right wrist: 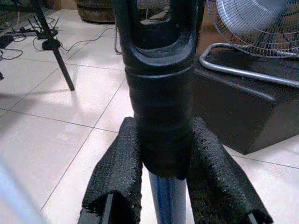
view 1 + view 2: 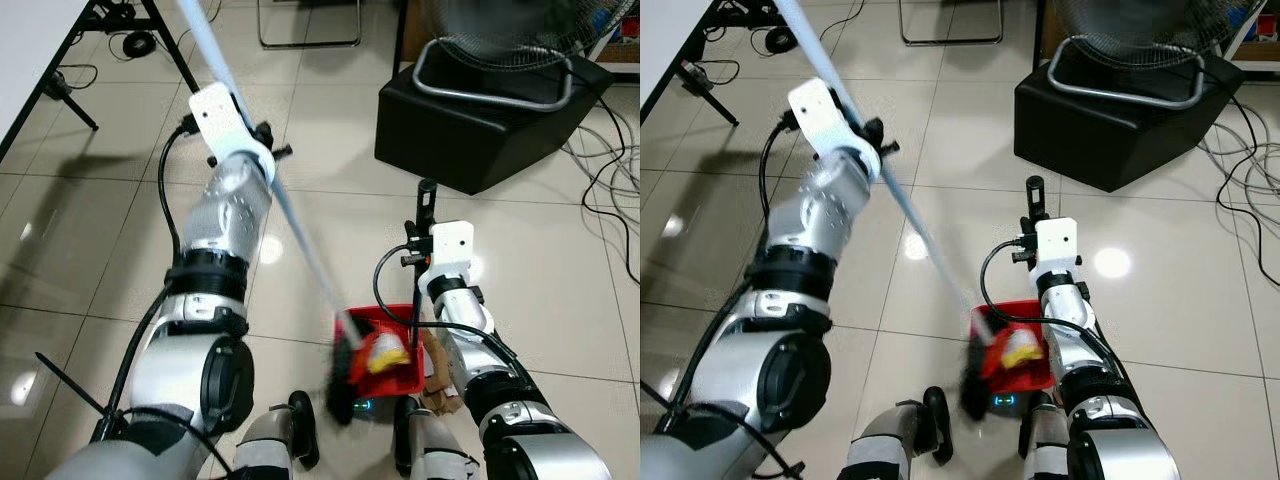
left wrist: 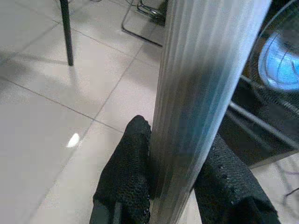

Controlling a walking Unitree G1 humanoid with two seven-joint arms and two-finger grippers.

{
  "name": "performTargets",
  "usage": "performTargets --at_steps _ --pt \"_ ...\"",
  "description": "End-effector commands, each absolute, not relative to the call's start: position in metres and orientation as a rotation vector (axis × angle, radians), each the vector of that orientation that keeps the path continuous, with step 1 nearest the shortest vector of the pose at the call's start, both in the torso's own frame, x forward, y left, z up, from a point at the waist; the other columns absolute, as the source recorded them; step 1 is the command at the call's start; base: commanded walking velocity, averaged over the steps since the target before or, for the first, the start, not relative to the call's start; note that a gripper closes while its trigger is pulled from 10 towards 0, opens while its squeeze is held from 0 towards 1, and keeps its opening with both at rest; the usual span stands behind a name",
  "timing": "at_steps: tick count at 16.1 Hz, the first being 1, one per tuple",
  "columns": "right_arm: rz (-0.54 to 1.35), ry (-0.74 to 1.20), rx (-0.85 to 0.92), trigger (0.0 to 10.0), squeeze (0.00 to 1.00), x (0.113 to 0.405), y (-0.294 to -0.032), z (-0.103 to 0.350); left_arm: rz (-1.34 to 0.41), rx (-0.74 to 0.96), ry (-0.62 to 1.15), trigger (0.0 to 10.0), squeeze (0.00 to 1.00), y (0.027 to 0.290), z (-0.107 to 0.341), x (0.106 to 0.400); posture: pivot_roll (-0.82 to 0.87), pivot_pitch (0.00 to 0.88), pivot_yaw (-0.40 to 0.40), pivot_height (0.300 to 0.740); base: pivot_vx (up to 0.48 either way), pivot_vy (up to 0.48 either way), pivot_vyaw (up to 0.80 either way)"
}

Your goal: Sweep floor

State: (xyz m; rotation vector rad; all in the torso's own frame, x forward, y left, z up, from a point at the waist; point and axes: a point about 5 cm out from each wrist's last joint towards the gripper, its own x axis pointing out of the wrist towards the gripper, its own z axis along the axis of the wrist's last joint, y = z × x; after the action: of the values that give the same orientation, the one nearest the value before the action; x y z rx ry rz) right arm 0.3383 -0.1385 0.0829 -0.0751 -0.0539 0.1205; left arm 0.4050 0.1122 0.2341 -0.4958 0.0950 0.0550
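- Left eye view: the left claw [image 2: 262, 140] grips the long pale-blue broom handle [image 2: 290, 215], whose black bristle head [image 2: 342, 385] rests on the tiled floor [image 2: 90, 250] against the red plastic dustpan [image 2: 385, 360] holding yellow litter [image 2: 388, 355].
- Left wrist view: black fingers [image 3: 126, 177] pinch the ribbed handle.
- Right wrist view: the right claw [image 1: 163, 182] clamps the dustpan's black upright grip [image 1: 159, 107].

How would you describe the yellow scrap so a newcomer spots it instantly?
Start at the big black box with the fan on it, then drop down the pale tiled floor to the red plastic dustpan by the robot's feet. The crumpled yellow scrap lies inside it, beside the dark broom bristles.
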Motion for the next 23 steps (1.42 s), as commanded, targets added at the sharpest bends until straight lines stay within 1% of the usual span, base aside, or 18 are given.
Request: performTargets --at_steps 1,2,4,5,7,8,10,11,13,15,17,19,21,22,23 --pt "0.147 0.053 -0.001 10.0 0.0 0.328 -0.12 0.06 0.023 -0.632 0.034 10.0 0.0 0.112 0.257 0.405 0.06 0.28 0.149 0.74 0.0 0.0 0.0" --pt "0.148 0.053 0.0 10.0 0.0 0.328 -0.12 0.06 0.024 -0.63 0.023 10.0 0.0 0.114 0.26 0.405 0.06 0.279 0.149 0.74 0.0 0.0 0.0" --pt "0.138 0.054 0.01 10.0 0.0 0.328 -0.12 0.06 0.028 -0.49 -0.094 10.0 0.0 0.124 0.285 0.403 0.06 0.27 0.147 0.74 0.0 0.0 0.0" --pt "0.136 0.054 0.011 10.0 0.0 0.328 -0.12 0.06 0.028 -0.473 -0.102 10.0 0.0 0.124 0.286 0.403 0.06 0.27 0.147 0.74 0.0 0.0 0.0" --pt "0.118 0.045 0.015 10.0 0.0 0.33 -0.123 0.063 -0.022 -0.188 -0.231 10.0 0.0 0.123 0.317 0.396 0.07 0.249 0.149 0.74 0.0 0.0 0.0" --pt "0.105 0.04 0.02 10.0 0.0 0.332 -0.125 0.064 -0.034 -0.104 -0.275 10.0 0.0 0.122 0.328 0.393 0.07 0.24 0.15 0.74 0.0 0.0 0.0" --pt "0.085 0.023 0.027 10.0 0.0 0.335 -0.127 0.069 -0.037 -0.012 -0.337 10.0 0.0 0.124 0.343 0.389 0.08 0.222 0.157 0.74 0.0 0.0 0.0" --pt "0.082 0.022 0.028 10.0 0.0 0.336 -0.128 0.069 -0.037 0.001 -0.345 10.0 0.0 0.125 0.345 0.388 0.08 0.222 0.157 0.74 0.0 0.0 0.0" --pt "0.059 -0.013 0.051 10.0 0.0 0.342 -0.131 0.079 -0.068 0.036 -0.378 10.0 0.0 0.126 0.359 0.384 0.09 0.191 0.17 0.74 0.0 0.0 0.0" --pt "0.041 -0.042 0.08 10.0 0.0 0.35 -0.132 0.089 -0.061 0.078 -0.392 10.0 0.0 0.132 0.363 0.384 0.09 0.169 0.176 0.74 0.0 0.0 0.0" --pt "0.036 -0.052 0.085 10.0 0.0 0.352 -0.132 0.094 -0.05 0.105 -0.396 10.0 0.0 0.135 0.363 0.385 0.09 0.166 0.177 0.74 0.0 0.0 0.0" --pt "0.037 -0.089 0.093 10.0 0.0 0.361 -0.134 0.107 -0.006 0.166 -0.389 10.0 0.0 0.148 0.359 0.387 0.09 0.138 0.178 0.74 0.0 0.0 0.0" --pt "0.036 -0.097 0.092 10.0 0.0 0.363 -0.135 0.111 0.014 0.194 -0.391 10.0 0.0 0.152 0.356 0.386 0.08 0.128 0.173 0.74 0.0 0.0 0.0" --pt "0.038 -0.121 0.089 10.0 0.0 0.367 -0.137 0.118 0.065 0.302 -0.409 10.0 0.0 0.159 0.348 0.383 0.08 0.116 0.165 0.74 0.0 0.0 0.0" --pt "0.039 -0.126 0.089 10.0 0.0 0.367 -0.137 0.12 0.077 0.334 -0.411 10.0 0.0 0.16 0.346 0.383 0.08 0.114 0.163 0.74 0.0 0.0 0.0"
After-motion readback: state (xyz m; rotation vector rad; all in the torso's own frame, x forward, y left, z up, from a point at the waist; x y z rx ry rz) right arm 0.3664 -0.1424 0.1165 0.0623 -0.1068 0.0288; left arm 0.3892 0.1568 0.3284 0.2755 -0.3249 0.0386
